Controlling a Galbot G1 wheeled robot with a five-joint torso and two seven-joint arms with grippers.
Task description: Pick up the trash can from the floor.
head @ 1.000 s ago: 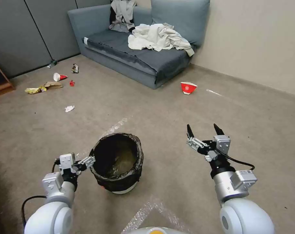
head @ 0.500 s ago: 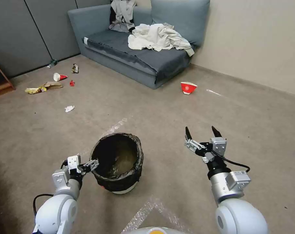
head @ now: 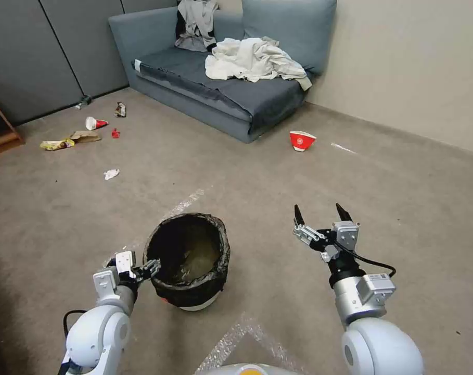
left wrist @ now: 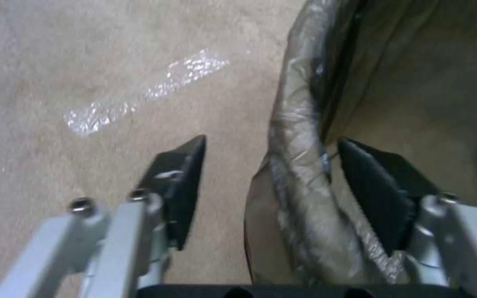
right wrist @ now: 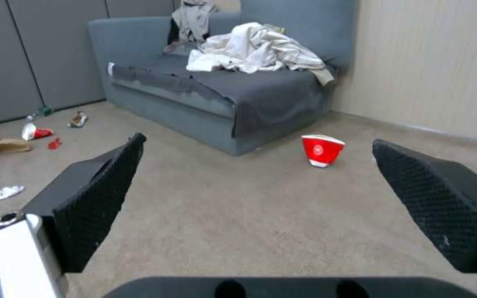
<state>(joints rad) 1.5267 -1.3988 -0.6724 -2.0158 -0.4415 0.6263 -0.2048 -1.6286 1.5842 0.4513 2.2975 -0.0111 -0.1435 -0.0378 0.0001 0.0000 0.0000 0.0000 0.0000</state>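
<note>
The trash can stands on the floor just ahead of me, a small round white bin with a crinkled black bag folded over its rim. My left gripper is at the can's left rim, open. In the left wrist view its fingers straddle the bagged rim, one outside and one inside, with a gap to the outer one. My right gripper hovers open to the right of the can, well apart from it; the right wrist view shows the right gripper holding nothing.
A blue-grey sofa with crumpled cloths stands at the back. A red-and-white paper bowl lies near its corner. Scattered litter lies far left, by dark wall panels. Clear tape strips mark the carpet.
My left gripper has moved straight down at the can's left rim. The right gripper has dipped slightly. The can has not moved.
</note>
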